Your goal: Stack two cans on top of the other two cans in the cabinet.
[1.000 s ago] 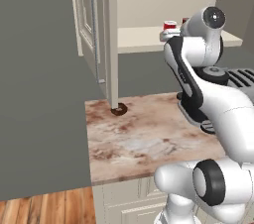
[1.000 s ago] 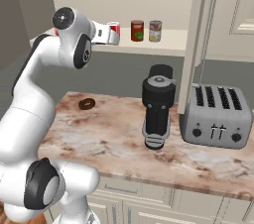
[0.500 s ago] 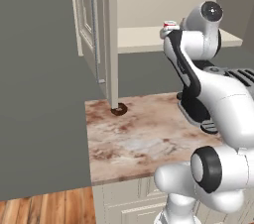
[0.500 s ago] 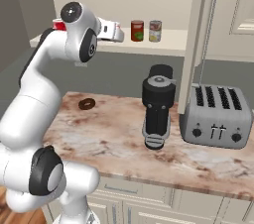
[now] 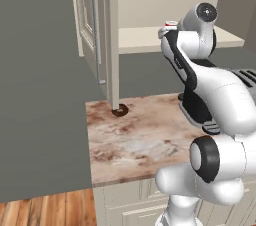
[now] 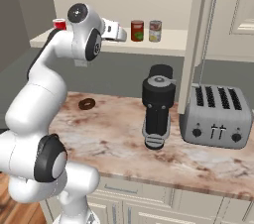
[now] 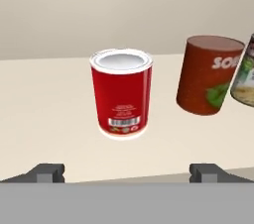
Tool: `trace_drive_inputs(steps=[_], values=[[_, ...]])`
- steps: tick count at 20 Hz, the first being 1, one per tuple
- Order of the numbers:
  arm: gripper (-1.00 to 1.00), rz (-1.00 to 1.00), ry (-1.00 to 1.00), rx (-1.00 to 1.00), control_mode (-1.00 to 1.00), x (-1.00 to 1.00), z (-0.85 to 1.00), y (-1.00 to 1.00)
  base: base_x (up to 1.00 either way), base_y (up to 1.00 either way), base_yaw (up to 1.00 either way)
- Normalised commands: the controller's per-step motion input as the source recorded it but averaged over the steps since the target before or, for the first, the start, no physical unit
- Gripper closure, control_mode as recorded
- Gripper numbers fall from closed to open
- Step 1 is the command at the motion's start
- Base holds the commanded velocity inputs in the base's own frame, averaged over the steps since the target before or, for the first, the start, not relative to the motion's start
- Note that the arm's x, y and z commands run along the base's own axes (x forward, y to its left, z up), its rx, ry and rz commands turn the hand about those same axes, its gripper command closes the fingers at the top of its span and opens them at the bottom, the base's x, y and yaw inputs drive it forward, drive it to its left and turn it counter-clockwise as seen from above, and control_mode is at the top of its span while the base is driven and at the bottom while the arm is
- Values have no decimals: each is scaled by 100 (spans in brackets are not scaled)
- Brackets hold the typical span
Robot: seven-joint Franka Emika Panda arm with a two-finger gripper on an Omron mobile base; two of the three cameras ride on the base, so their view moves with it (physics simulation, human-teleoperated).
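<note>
A red can with a white top stands upright on the beige shelf of the cabinet, straight ahead of my gripper. The gripper is open and empty, its fingertips short of the can. To the right stand a brown soup can and a light-labelled can. In the right base view my gripper hovers at the shelf just left of those two. Another red can peeks out behind the arm. The cabinet door is open.
On the marble counter lie a doughnut, a dark coffee machine and a silver toaster. A second open door edge hangs right of the cans, above the toaster.
The arm's upper joint has shifted slightly, uncovering the red can on the far side of the arm. The hand has edged a little closer to the cans. The gripper stays open.
</note>
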Motion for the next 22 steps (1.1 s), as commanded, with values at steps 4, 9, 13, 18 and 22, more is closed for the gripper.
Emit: trace_drive_inputs(steps=[4,9,13,18,22], values=[[-100,0,4,0,-100,34,-1,0,0,0,0],[-100,0,9,0,-100,32,0,0,0,0,0],[-100,0,4,0,-100,29,-2,0,0,0,0],[-100,0,0,0,-100,26,-7,0,0,0,0],[-100,0,0,0,-100,17,-11,0,0,0,0]])
